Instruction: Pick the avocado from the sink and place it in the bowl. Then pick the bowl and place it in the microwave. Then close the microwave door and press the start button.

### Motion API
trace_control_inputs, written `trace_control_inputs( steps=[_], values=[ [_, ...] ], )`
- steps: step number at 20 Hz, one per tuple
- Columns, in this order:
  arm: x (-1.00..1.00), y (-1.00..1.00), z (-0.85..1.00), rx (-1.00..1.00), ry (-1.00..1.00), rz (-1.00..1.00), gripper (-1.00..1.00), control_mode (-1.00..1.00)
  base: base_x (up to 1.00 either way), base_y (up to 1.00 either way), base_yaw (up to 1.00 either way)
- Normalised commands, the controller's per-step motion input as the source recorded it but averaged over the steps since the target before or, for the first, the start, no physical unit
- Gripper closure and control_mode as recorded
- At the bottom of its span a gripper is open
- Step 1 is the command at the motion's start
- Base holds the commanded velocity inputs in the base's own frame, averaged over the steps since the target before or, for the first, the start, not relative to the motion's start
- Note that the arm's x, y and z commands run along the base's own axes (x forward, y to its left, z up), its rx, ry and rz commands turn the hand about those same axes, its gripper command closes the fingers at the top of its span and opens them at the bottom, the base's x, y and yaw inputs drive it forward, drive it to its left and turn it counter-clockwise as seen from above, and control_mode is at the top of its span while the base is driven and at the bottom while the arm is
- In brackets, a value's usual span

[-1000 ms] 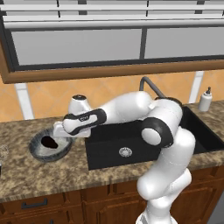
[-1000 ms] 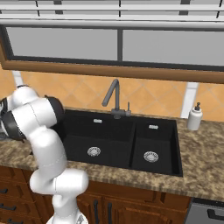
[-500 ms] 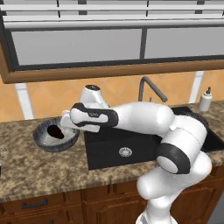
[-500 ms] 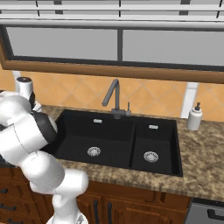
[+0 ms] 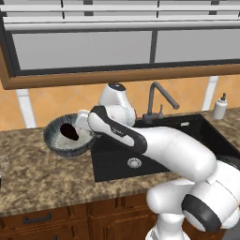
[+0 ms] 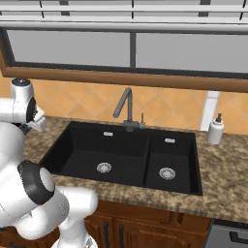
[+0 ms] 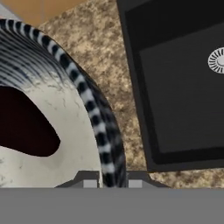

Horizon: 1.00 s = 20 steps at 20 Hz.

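We hold the round blue-grey streaked bowl point(image 5: 68, 136) by its rim at middle left, fingers point(image 7: 90, 180) pinched narrow, small dark avocado point(image 5: 70, 131) inside; tilting could roll it out.

A speckled brown granite counter point(image 5: 42, 180) runs left to right, with dark wood cabinets point(image 5: 70, 218) below it; a drawer front at the lower left carries a dark bar handle point(image 5: 36, 218). Behind the counter the wall is tiled in orange diamond tiles point(image 6: 87, 104), crossed by pale vertical strips point(image 5: 26, 110) — one at the left, another at the right near a white soap dispenser point(image 6: 215, 131) with a dark pump top. The dispenser stands upright on the counter by the back wall. Above runs a wood-framed window point(image 6: 131, 53) with grey panes and blinds along the top.
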Motion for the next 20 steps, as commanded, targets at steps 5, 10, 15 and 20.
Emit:
trace_control_inputs(
  steps=[5, 10, 15, 20],
  values=[
    [-0.50, -0.60, 0.57, 0.00, 0.00, -0.13, 1.00, -1.00, 0.00, 0.00, 0.00],
    [-0.44, -0.63, 0.52, 0.01, 0.00, -0.14, 1.00, -1.00, 0.00, 0.00, 0.00],
    [-0.27, -0.65, 0.27, 0.05, 0.00, -0.19, 1.00, -1.00, 0.00, 0.00, 0.00],
    [-0.23, -0.54, 0.24, 0.06, 0.00, -0.20, 1.00, -1.00, 0.00, 0.00, 0.00]
  ],
)
